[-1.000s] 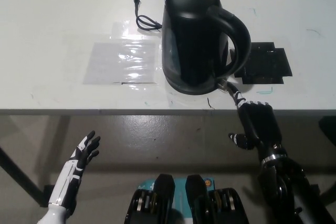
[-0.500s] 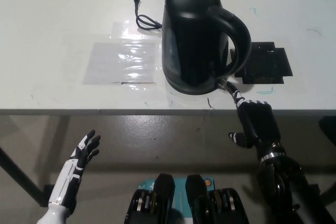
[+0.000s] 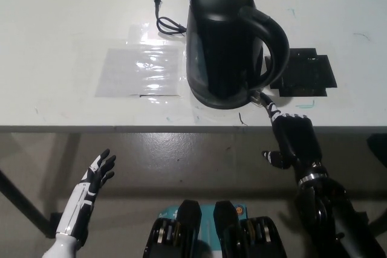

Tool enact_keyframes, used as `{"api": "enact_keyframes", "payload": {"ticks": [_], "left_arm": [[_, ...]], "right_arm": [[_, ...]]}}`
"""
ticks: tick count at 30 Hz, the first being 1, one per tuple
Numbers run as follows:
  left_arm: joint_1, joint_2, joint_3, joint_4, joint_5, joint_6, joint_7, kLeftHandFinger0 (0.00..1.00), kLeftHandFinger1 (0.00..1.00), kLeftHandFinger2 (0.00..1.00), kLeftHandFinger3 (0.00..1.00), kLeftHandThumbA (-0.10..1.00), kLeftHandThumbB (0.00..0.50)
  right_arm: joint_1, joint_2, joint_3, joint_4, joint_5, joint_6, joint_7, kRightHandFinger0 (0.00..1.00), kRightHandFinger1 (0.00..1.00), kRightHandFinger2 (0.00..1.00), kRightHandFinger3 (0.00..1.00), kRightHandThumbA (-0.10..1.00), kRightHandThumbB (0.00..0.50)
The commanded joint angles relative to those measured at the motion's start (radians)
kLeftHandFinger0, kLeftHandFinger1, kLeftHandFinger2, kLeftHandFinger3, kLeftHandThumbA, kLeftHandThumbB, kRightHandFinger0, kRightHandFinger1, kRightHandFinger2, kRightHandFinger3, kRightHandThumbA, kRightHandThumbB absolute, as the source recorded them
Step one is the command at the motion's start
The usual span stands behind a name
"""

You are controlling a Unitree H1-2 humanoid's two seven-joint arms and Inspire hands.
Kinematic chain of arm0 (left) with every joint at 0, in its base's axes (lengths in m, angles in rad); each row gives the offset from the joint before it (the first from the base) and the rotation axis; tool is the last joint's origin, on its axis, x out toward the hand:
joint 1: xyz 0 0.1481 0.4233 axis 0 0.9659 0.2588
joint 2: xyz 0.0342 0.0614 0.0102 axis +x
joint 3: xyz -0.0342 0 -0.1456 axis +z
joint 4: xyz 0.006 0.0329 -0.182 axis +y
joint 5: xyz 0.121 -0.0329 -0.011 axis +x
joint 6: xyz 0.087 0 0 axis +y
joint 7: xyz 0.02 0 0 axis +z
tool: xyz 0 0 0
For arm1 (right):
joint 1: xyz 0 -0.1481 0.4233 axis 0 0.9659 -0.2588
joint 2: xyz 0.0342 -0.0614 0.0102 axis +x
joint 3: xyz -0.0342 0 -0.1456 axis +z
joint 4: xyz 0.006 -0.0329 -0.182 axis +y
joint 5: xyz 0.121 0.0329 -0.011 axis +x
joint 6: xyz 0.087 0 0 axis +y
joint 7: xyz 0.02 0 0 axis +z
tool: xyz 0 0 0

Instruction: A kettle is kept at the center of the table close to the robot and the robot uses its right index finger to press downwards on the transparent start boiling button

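We see the matte black, rounded kettle (image 3: 227, 43) centered on the white table (image 3: 60, 22). Right hand (image 3: 293, 140) curled, one finger extended, touching its base button. Left hand (image 3: 91, 188) hangs open below the table edge.

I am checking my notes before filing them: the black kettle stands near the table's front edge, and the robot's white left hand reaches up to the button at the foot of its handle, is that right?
Not quite. The head view shows the black right hand reaching to the foot of the kettle handle; the white left hand rests low, below the table edge. The kettle does stand near the front edge.
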Motion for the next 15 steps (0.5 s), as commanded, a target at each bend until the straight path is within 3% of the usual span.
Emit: {"api": "enact_keyframes", "payload": {"ticks": [1,2,15], "left_arm": [[-0.02,0.014,0.001,-0.041,-0.003,-0.02,-0.009,1.0,1.0,1.0,1.0,1.0,0.297],[-0.02,0.015,0.0,-0.039,-0.003,-0.026,-0.011,1.0,1.0,1.0,1.0,1.0,0.274],[-0.029,0.017,-0.002,-0.036,-0.016,-0.015,-0.019,1.0,1.0,1.0,1.0,1.0,0.286]], "right_arm": [[-0.055,0.001,0.006,-0.014,0.014,0.007,-0.023,0.0,0.0,0.01,1.0,1.0,0.264],[-0.058,0.002,0.005,-0.012,0.015,0.009,-0.022,0.0,0.0,0.01,1.0,1.0,0.263],[-0.073,0.006,0.013,0.002,0.017,0.031,-0.016,0.0,0.0,0.02,1.0,1.0,0.275]]}}
